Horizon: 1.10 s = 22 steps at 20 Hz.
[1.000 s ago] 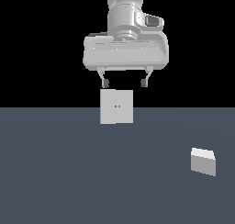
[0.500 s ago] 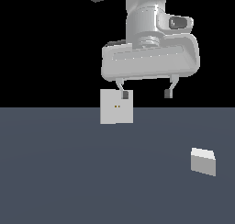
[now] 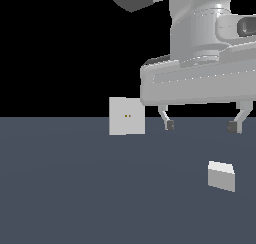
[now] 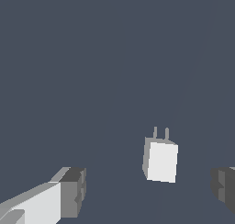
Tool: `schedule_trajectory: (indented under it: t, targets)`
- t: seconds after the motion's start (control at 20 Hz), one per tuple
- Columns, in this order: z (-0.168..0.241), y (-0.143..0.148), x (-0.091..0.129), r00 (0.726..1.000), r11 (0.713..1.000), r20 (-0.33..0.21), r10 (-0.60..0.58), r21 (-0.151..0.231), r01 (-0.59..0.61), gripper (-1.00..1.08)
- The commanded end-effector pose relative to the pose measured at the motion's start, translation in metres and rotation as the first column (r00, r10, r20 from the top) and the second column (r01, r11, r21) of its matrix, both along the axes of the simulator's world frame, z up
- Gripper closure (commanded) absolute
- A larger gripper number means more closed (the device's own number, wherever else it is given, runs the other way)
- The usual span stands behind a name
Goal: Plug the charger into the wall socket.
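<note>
The charger (image 3: 221,176) is a small light-grey block lying on the dark grey floor at the exterior view's right. In the wrist view the charger (image 4: 161,161) shows two thin prongs at one end. The wall socket (image 3: 127,116) is an upright light-grey square plate with two tiny orange dots, further back at the exterior view's middle. My gripper (image 3: 201,125) is open and empty, hanging above the charger and a little to its left. In the wrist view the charger lies between my two fingertips (image 4: 73,192), nearer the other one.
The dark grey floor (image 3: 75,188) spreads across the lower half of the exterior view, with black background above it. Nothing else shows.
My gripper has moved toward the exterior view's right and closer to the camera, from over the wall socket to above the charger. The charger and socket have not moved.
</note>
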<state>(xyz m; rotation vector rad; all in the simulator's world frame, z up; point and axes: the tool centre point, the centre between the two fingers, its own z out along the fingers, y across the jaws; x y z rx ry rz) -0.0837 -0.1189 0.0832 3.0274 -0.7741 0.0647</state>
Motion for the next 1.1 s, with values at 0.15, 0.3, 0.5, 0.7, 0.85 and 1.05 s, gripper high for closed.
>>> schedule_trajectory:
  t: [0.15,0.3,0.5,0.7,0.85,1.05]
  targets:
    - [-0.014,-0.015,-0.017,0.997,0.997,0.015,-0.078,-0.006,0.078,-0.92]
    - [-0.019,-0.019,-0.022,0.995,0.995,0.019,-0.1,-0.007,0.1,-0.92]
    - [-0.021,-0.021,-0.024,0.994,0.994,0.021,-0.109,-0.007,0.11,-0.92]
    - [-0.023,-0.02,-0.023,0.994,0.994,0.019,-0.106,-0.007,0.106,-0.92]
    - [-0.031,-0.02,-0.024,0.994,0.994,0.02,-0.107,-0.006,0.107,-0.92]
    - [-0.049,-0.02,-0.024,0.994,0.994,0.02,-0.108,-0.006,0.109,-0.92]
